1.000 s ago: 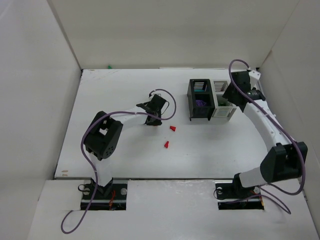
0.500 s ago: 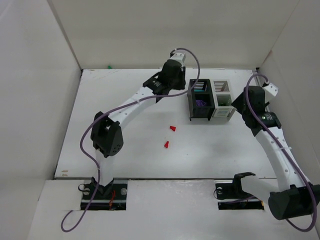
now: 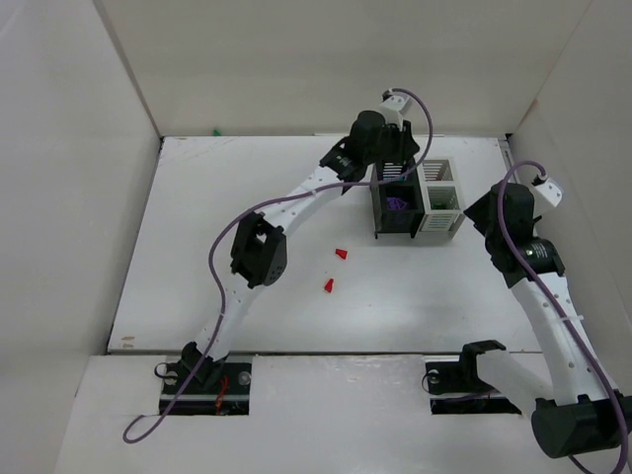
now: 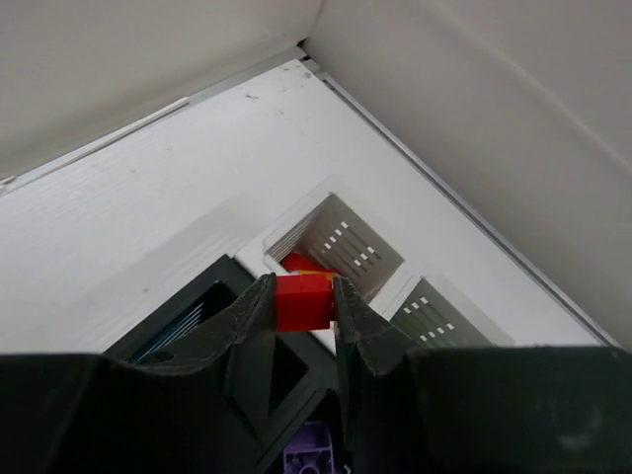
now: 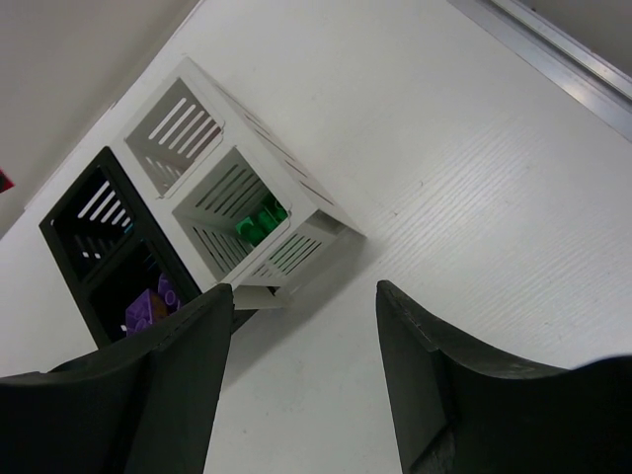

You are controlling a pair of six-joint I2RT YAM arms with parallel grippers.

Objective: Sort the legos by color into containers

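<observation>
My left gripper [image 3: 399, 158] hangs over the far side of the joined bins, shut on a red lego [image 4: 302, 301] pinched between its fingertips. The black bin [image 3: 378, 202] holds purple legos [image 3: 397, 204], and one shows below my jaws [image 4: 314, 460]. The white bin [image 3: 440, 225] holds green legos [image 5: 259, 219], and something red [image 4: 294, 263] shows in its far compartment. Two more red legos [image 3: 340, 254] [image 3: 328, 285] lie on the table left of the bins. My right gripper [image 3: 491, 210] is open and empty, just right of the white bin [image 5: 296, 212].
A small green lego [image 3: 214, 130] lies at the table's far edge by the back wall. White walls close in the table on the left, back and right. The right wall is close behind my right arm.
My left arm has swung from the table's middle to the back, over the bins, with the red lego. My right arm has drawn back to the right, away from the white bin.
</observation>
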